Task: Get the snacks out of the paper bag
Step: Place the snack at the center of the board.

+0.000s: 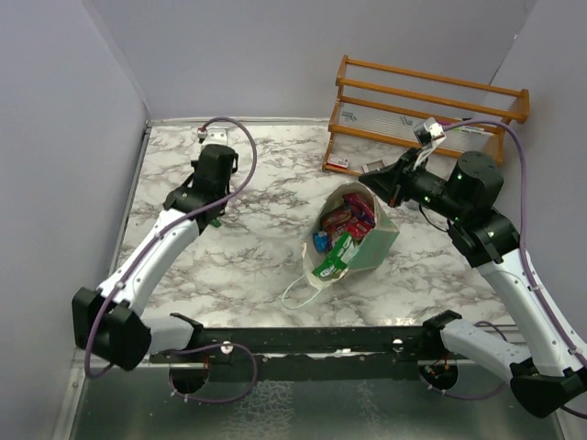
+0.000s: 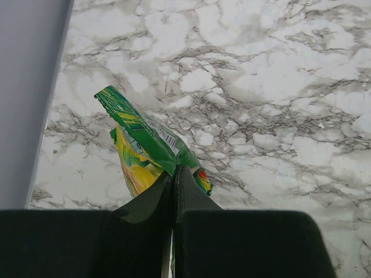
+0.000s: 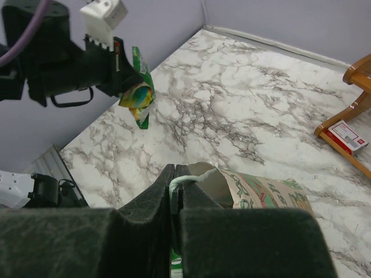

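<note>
Marble tabletop (image 1: 248,266), wooden rack (image 1: 417,108) behind bag (image 1: 374,246)

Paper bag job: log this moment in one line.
left gripper: shut on green packet, above table | right gripper: shut on bag cord | snacks: in bag

You could read no words or numbers here. The packet (image 2: 145,136) carried a white strip of fine print, too small to make out. The bag (image 3: 266,194) bore green and red printed marks, none legible. The card (image 3: 346,134) under the rack (image 3: 360,72) had a blurred white label.
</note>
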`<state>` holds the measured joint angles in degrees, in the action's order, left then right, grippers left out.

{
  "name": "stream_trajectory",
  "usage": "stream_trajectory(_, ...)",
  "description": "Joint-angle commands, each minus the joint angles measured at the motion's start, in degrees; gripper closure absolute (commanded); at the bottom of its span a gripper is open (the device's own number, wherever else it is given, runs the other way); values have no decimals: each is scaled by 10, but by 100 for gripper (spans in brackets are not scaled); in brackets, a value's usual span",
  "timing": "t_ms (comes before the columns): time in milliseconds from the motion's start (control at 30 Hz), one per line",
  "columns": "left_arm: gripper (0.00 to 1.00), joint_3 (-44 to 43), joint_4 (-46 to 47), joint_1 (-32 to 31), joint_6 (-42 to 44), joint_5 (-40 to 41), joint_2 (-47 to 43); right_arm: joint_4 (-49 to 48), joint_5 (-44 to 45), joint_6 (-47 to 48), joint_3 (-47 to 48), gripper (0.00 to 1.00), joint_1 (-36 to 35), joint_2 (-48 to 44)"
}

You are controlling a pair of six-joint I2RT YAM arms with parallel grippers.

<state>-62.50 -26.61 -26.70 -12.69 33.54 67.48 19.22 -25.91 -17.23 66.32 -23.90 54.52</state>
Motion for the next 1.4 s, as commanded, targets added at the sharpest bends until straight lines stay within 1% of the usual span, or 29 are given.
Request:
stream_trajectory(0,100,-88,-12,58,-30,-92,93,-26,13,6,11,98,-1,-5)
stream_trajectory(133,100,-139,18,73,2,-24,178,-25,12,1,11,98,-1,-7)
stream_trajectory(300,100,-239,-22,93,56,50,281,-16,14,0,18,98,-1,-6)
stream_trajectory(400,100,-239,-14,117,82,79,324,-10,17,2,24,98,-1,-3)
stream_trajectory(433,100,-229,-2,127,95,73,333,-10,17,3,25,98,-1,-3)
stream_trajectory(533,100,-231,-21,142,94,57,353,-12,13,2,23,98,-1,-2)
stream_trajectory(633,100,-207,15,144,105,45,363,-18,11,0,17,98,-1,-2)
stream_trajectory(667,100,-212,10,146,102,35,374,-19,8,-1,17,98,-1,0)
stream_trajectory(767,99,-258,-53,148,82,11,424,-14,0,-1,23,98,-1,8)
stream_trajectory(800,93,-266,-62,149,80,-6,432,-11,0,0,26,98,-1,10)
stream_trajectory(833,84,-266,-61,149,80,-21,431,-8,1,1,27,98,-1,10)
stream_trajectory(867,74,-261,-56,149,79,-33,423,-7,2,0,27,98,-1,9)
stream_trajectory(900,59,-250,-45,149,79,-42,407,-7,3,1,26,99,-1,8)
stream_trajectory(933,52,-237,-30,148,79,-49,391,-9,4,-1,24,98,-1,5)
stream_trajectory(967,48,-227,-18,149,78,-60,371,-12,3,-4,21,98,-1,4)
stream_trajectory(1067,43,-198,11,149,68,-128,292,-22,-2,-12,9,98,-1,-4)
stream_trajectory(1167,41,-157,53,146,51,-229,189,-32,-11,-18,-8,98,-1,-11)
stream_trajectory(1267,36,-72,126,133,33,-356,72,-46,-13,-29,-24,98,-1,-18)
stream_trajectory(1367,33,16,202,127,-18,-495,-30,-44,-20,-32,-22,98,-1,-14)
